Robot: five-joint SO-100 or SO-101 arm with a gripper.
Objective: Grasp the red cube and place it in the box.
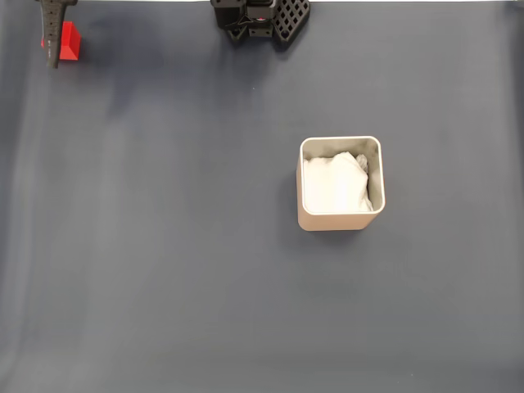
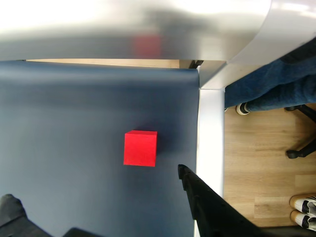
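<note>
Your dark blue mat (image 1: 164, 246) holds the box (image 1: 340, 219) right of centre; the red cube (image 1: 70, 41) sits upper left, between the gripper (image 2: 98, 197)'s wide-spread jaws, untouched.

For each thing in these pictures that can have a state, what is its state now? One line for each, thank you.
red cube: resting on the dark mat, not gripped, not in the box.
box: upright, open at the top, holding white padding, no cube inside.
gripper: open, hovering over the cube, fingers spread to either side and not touching it.
</note>
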